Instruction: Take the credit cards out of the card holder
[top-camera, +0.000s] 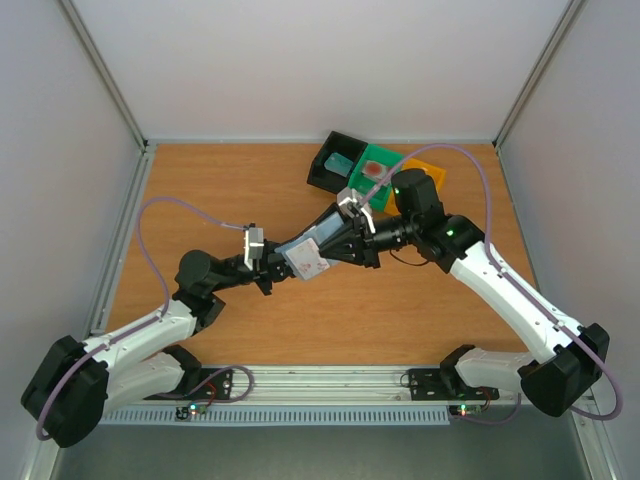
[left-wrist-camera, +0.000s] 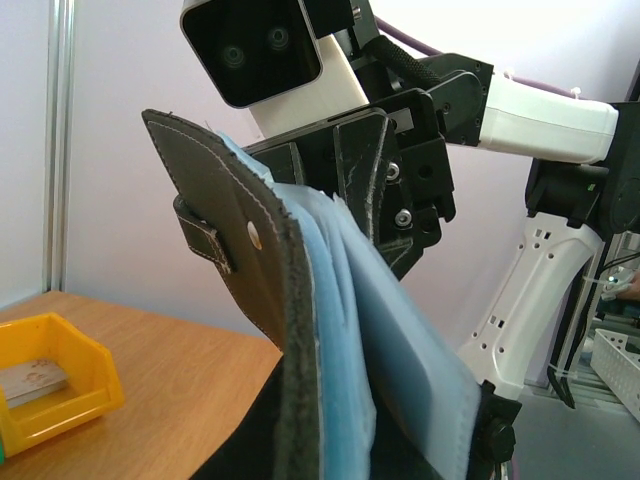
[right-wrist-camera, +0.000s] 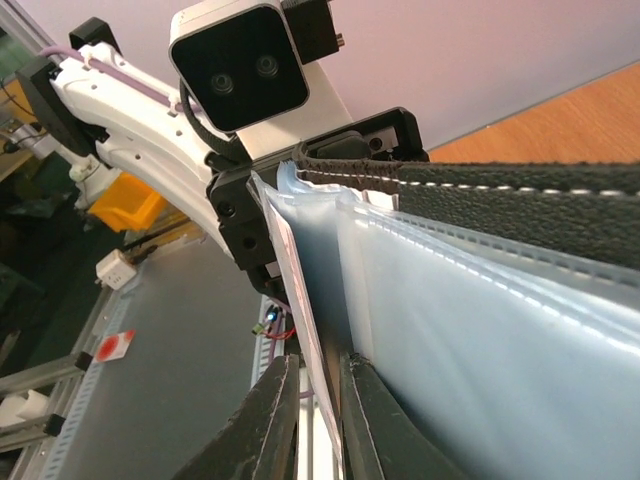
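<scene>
The card holder (top-camera: 322, 235) hangs in the air over the table's middle, held up between both arms. Its black cover with a small tab (left-wrist-camera: 205, 240) and pale blue pockets (left-wrist-camera: 400, 340) fill the left wrist view. My left gripper (top-camera: 268, 262) is shut on its lower end, with the fingers hidden behind it. A whitish credit card (top-camera: 305, 262) sticks out of a pocket. Its thin edge (right-wrist-camera: 300, 300) runs between the fingers of my right gripper (right-wrist-camera: 320, 362). The jaws stand narrowly apart, with a slit between the left finger (right-wrist-camera: 268, 425) and the card.
At the back stand a black tray (top-camera: 322, 172) with a teal card (top-camera: 338, 163) and a green tray (top-camera: 385, 155) with a red card (top-camera: 375, 170). An orange tray (top-camera: 432, 166) is partly behind the right arm. That tray (left-wrist-camera: 90, 385) holds a pale flat thing (left-wrist-camera: 30, 380).
</scene>
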